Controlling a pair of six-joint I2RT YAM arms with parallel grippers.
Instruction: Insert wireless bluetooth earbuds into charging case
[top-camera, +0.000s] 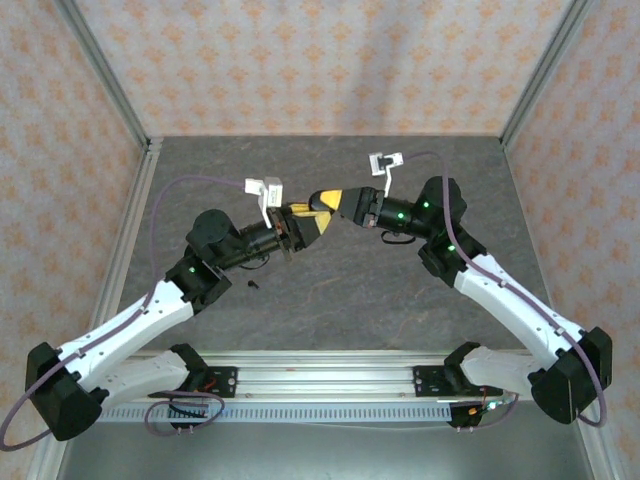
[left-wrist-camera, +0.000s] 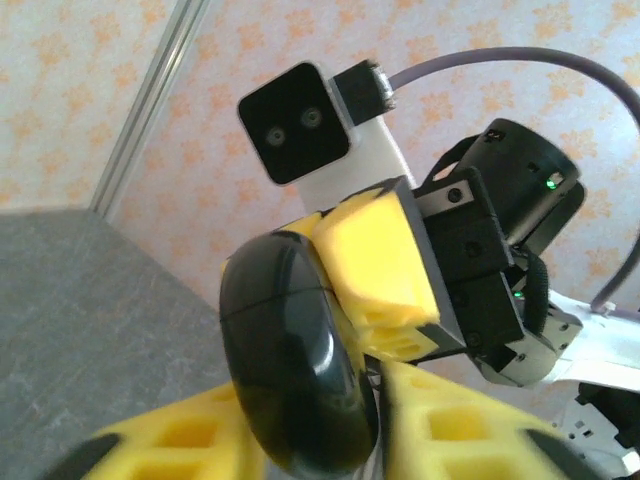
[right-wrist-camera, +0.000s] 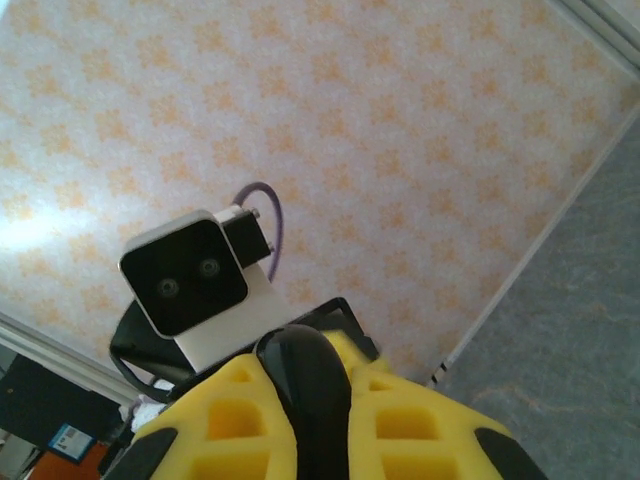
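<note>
A glossy black charging case (left-wrist-camera: 300, 360) hangs in mid-air over the middle of the table, where both grippers meet. My right gripper (right-wrist-camera: 315, 420) is shut on the case (right-wrist-camera: 310, 385), its yellow fingers pressed against both sides. My left gripper (left-wrist-camera: 320, 440) stands around the same case with its jaws open, a thin dark gap showing beside one finger. From above, the left gripper (top-camera: 306, 220) and right gripper (top-camera: 328, 200) touch tip to tip. One tiny black earbud (top-camera: 252, 284) lies on the grey table near the left arm.
The grey table (top-camera: 330, 290) is walled by patterned panels at the back and sides, with metal posts in the corners. A rail with the arm bases (top-camera: 320, 375) runs along the near edge. Purple cables (top-camera: 190, 182) loop off both wrists.
</note>
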